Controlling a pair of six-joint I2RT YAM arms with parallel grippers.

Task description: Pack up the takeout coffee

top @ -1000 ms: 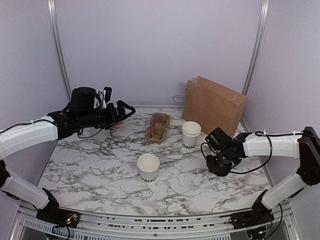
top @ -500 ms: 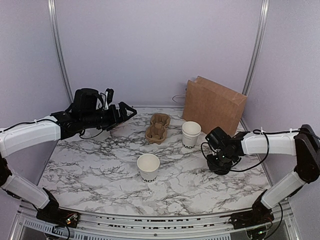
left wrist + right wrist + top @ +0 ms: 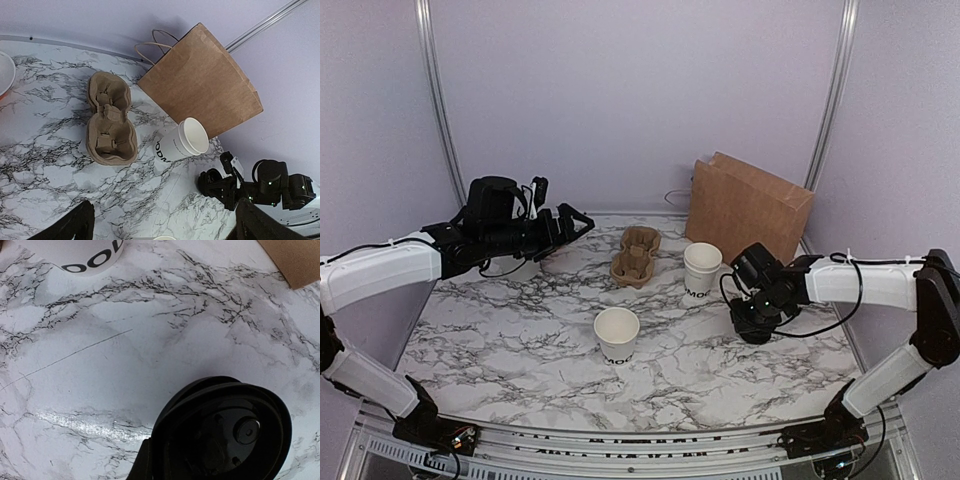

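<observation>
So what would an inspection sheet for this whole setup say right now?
Surface: white marble-pattern table.
Job's things: near cup and far cup, both white, lettered, lidless; black lid close under the right wrist camera; cardboard carrier empty; brown bag standing at the back.
Clutter: white container at the left wrist view's edge, mostly cut off.
Grippers: left gripper open, in the air; right gripper low beside the far cup, gripping the black lid.
Cables: black cable looping below the right arm.
Surroundings: plain walls, metal posts.

Right claw now slightly farther back and leftward.
</observation>
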